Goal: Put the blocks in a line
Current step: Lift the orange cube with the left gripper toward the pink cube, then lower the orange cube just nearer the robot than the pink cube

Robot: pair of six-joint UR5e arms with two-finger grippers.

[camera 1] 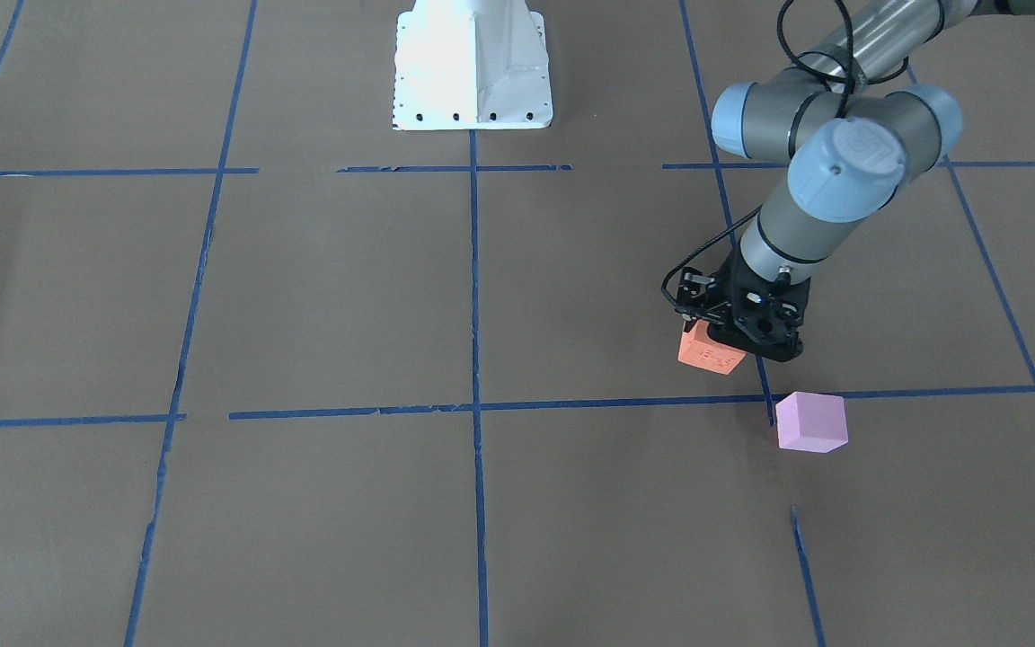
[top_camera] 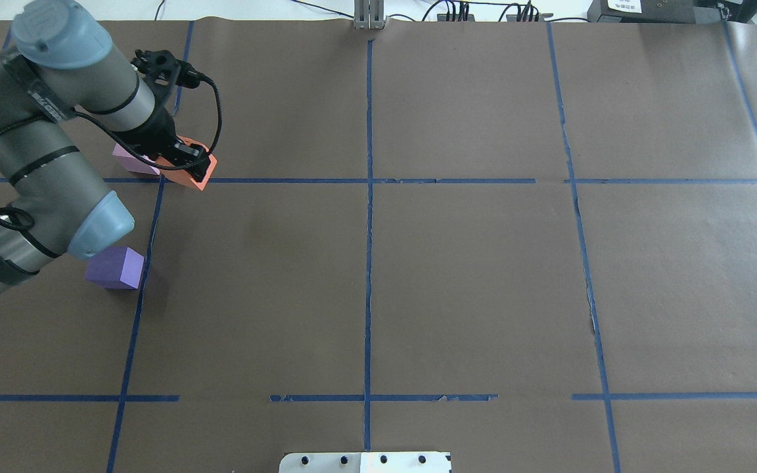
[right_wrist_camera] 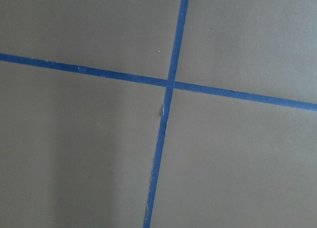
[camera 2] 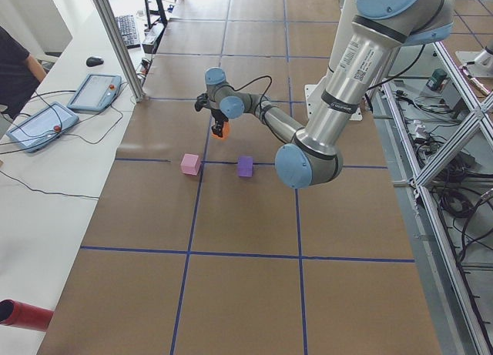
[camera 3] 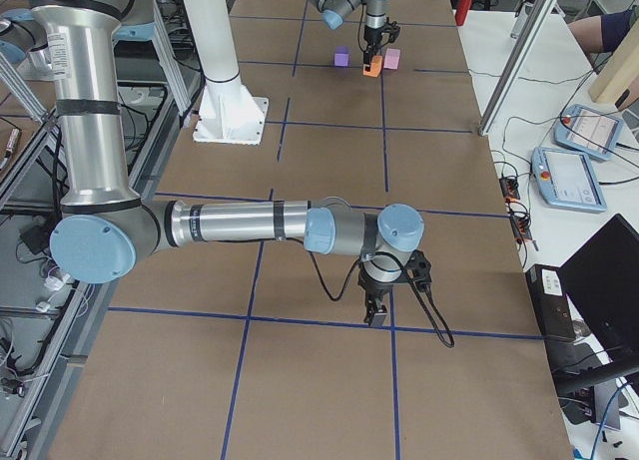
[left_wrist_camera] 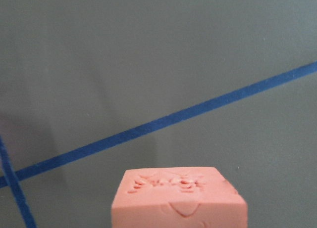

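Note:
My left gripper [camera 1: 733,334] is shut on the orange block [camera 1: 709,350], whose dented face shows in the left wrist view [left_wrist_camera: 178,198]. It holds the block low over the brown paper, by a blue tape line. In the overhead view the orange block [top_camera: 196,173] is just right of the pale pink block [top_camera: 131,161]. The pink block [camera 1: 810,422] rests on the paper. The violet-blue block [top_camera: 115,268] sits nearer the robot, partly under the left arm. My right gripper [camera 3: 377,316] hangs over a tape crossing far from the blocks. I cannot tell whether it is open or shut.
The white robot base [camera 1: 473,67] stands at the table's middle edge. Blue tape lines [top_camera: 368,197] divide the brown paper into squares. Tablets and cables lie on the side bench [camera 2: 46,124], where a person sits.

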